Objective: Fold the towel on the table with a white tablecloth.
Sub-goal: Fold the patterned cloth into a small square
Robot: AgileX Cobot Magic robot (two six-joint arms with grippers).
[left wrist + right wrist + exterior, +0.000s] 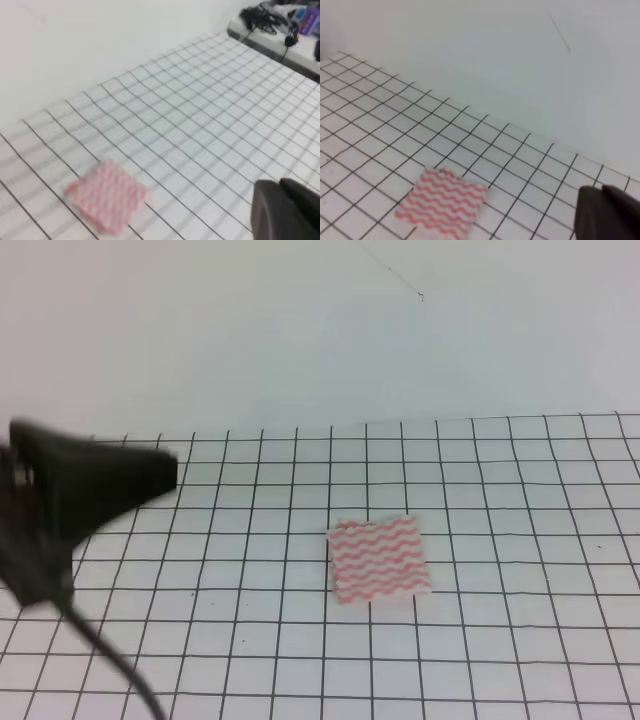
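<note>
Lying flat on the table with a white tablecloth (500, 570), the towel (378, 558) sits near centre, untouched. Left gripper (150, 472) hangs well apart at its 9 o'clock; jaw spacing cannot be told. Right gripper (610, 215), seen only as a dark edge in its wrist view, likewise unreadable.

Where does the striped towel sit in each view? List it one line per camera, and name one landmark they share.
Exterior high: the towel lies flat just right of centre on the table.
Left wrist: lower left, blurred.
Right wrist: bottom, left of centre.
Shared landmark: the black grid lines of the white tablecloth run under the towel in all three views.
</note>
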